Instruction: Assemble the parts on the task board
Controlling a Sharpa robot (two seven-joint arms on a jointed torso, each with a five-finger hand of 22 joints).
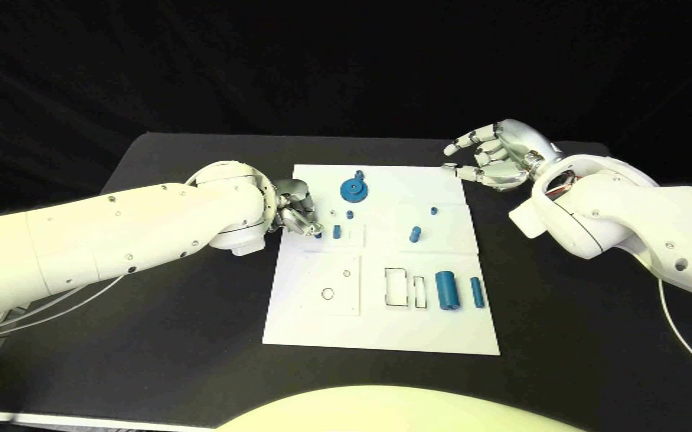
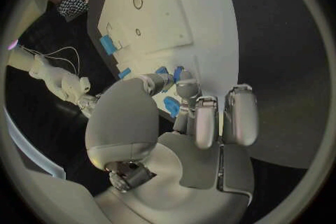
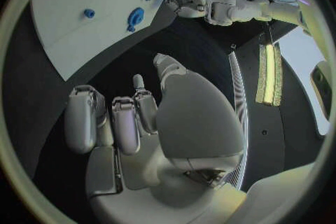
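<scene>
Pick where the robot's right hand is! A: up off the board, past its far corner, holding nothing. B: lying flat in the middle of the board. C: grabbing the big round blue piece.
A: the right hand hangs beyond the task board's far right corner, fingers curled and empty.

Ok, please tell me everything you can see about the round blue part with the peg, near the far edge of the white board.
The round blue part looks like a disc or gear of matte blue plastic, with a short peg rising from it. It sits flat on the task board, near the far edge and towards the robot's left. Nothing holds it: the left hand is lower at the board's left edge, and the right hand hovers beyond the far right corner. The right wrist view shows it too, untouched.
</scene>
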